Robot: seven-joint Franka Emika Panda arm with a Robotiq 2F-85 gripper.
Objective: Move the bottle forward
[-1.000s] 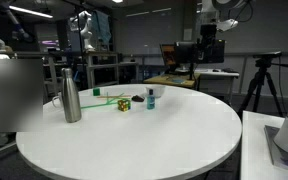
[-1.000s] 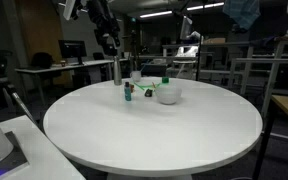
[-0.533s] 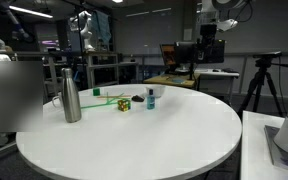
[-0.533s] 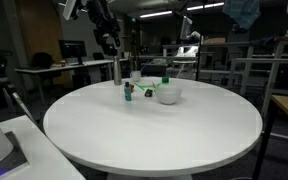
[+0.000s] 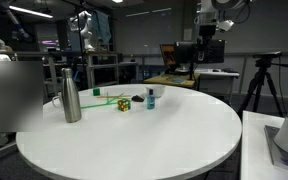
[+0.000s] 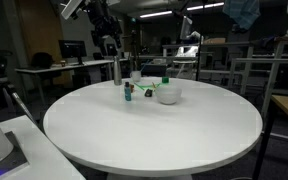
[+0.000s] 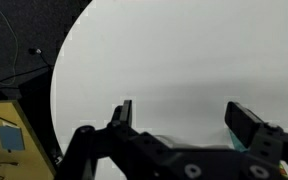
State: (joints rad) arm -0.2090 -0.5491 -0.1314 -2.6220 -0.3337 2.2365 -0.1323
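Note:
The small teal-blue bottle (image 5: 150,98) with a dark top stands upright on the round white table (image 5: 164,135), towards its far side; it also shows in an exterior view (image 6: 128,92). My gripper (image 5: 210,48) hangs high above the table, well away from the bottle, and also shows in an exterior view (image 6: 111,45). In the wrist view my gripper (image 7: 184,118) is open and empty over bare white tabletop. A teal sliver (image 7: 242,145) shows by one finger; I cannot tell what it is.
A tall steel flask (image 5: 71,99) stands apart from the bottle, with a small multicoloured cube (image 5: 124,103) between them. A white bowl-like object (image 6: 168,94) sits near the bottle, a green piece well apart from it. Lab desks, monitors and a tripod (image 5: 259,85) surround the table.

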